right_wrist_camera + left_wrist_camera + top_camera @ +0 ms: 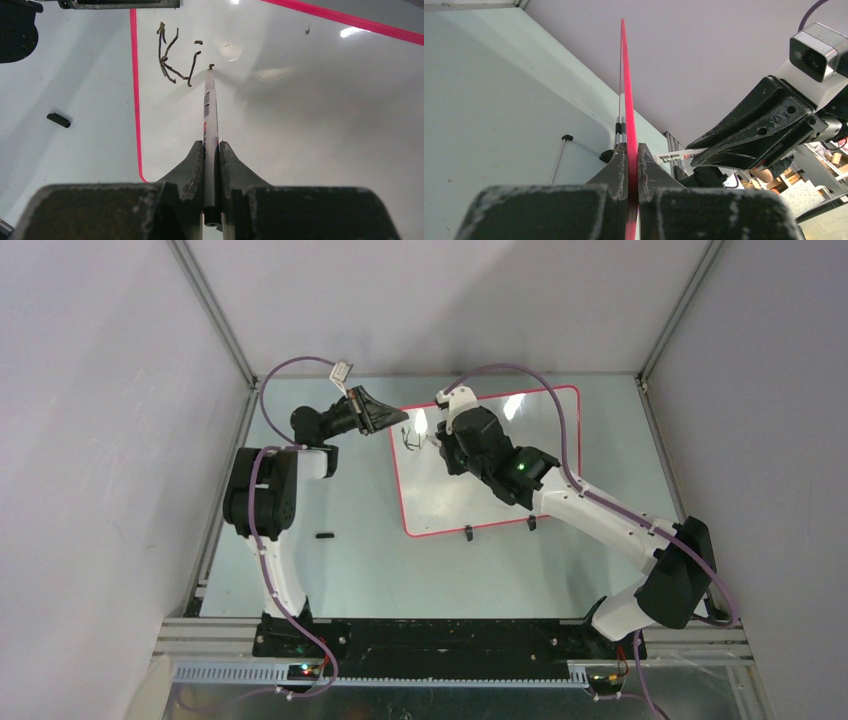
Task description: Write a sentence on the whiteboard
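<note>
**Whiteboard** (455,502): one, propped up at a slant on the table (350,570), red-pink rim.

**Sentence** (172,57): only a few uneven black strokes, near the whiteboard's upper-left corner; they do not yet read as a word.

**Marker** (210,112): one, white barrel, its tip touching the whiteboard just right of the strokes.

**Right gripper** (211,146): fingers pressed tight on the marker barrel. Its arm stretches diagonally over the whiteboard from the lower right toward the strokes.

**Left gripper** (632,148): fingers pinching the whiteboard's rim (626,90) at the upper-left corner. Its arm is bent at the elbow, left of the whiteboard.

**Clip feet**: two, black, on the whiteboard's near edge (468,533) (531,524).

**Small black piece** (323,536): one, on the table left of the whiteboard, apart from it.
</note>
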